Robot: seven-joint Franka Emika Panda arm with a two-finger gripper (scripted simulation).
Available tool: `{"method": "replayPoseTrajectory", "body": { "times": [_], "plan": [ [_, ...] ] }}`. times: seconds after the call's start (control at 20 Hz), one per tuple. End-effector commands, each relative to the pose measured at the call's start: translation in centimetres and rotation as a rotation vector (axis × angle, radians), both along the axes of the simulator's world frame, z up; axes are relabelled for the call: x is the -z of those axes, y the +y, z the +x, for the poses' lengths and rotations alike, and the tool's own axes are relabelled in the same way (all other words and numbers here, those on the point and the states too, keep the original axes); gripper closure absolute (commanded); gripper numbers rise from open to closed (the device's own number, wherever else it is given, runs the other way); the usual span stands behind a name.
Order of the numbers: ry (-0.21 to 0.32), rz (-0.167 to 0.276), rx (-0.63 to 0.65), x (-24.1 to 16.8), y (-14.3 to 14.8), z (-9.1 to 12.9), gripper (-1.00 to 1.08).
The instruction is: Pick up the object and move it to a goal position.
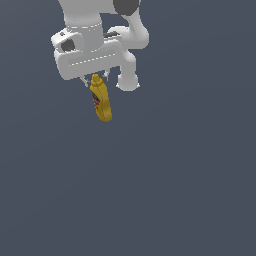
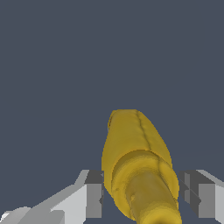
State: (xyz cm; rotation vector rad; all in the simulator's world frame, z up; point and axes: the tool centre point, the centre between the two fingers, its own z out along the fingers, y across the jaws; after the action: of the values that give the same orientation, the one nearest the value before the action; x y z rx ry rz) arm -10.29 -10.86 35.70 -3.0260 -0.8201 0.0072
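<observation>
Mustard bottle: yellow squeeze type, red-and-blue label visible on its side in the exterior view. It hangs nozzle-up from the gripper, body pointing down and leaning slightly toward the exterior view's right. Position in the exterior view: upper part, left of centre.

Wrist view: bottle runs away from the camera between the two fingers, nozzle end nearest the lens, base end farthest. One pad sits at each flank of the upper body; the bottle fills nearly the whole gap.

Jaws: still more than half open, clamped on the bottle near its neck. The contact line itself is hidden by the bottle's bulge, so the grip is inferred from the hang rather than seen directly.

Surroundings: uniform dark grey-blue ground. No shadow or contact patch under the bottle, so its height above the table cannot be read, though its free hang suggests it is lifted clear.

Arm: white Panda wrist and hand directly above the bottle; a further link sits behind, toward the exterior view's right.

Progress (judgement):
- grasp: done
- lift: appears done
- transport to goal: open. No goal marker shows in either view, so remaining travel cannot be estimated

Risk note: grip is high on a long body, so the bottle may swing or pivot during fast moves
</observation>
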Motion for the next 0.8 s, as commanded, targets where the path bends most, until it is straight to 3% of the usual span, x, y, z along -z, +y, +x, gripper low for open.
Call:
{"method": "replayPoseTrajectory", "body": {
  "times": [0.0, 0.4, 0.75],
  "plan": [
    [-0.007, -0.001, 0.000, -2.9, -1.9, -0.7, 1.08],
    [-0.006, -0.003, 0.000, -10.1, -7.1, -2.6, 1.08],
    [-0.006, -0.004, 0.000, -13.8, -9.8, -3.4, 1.08]
  ]
}}
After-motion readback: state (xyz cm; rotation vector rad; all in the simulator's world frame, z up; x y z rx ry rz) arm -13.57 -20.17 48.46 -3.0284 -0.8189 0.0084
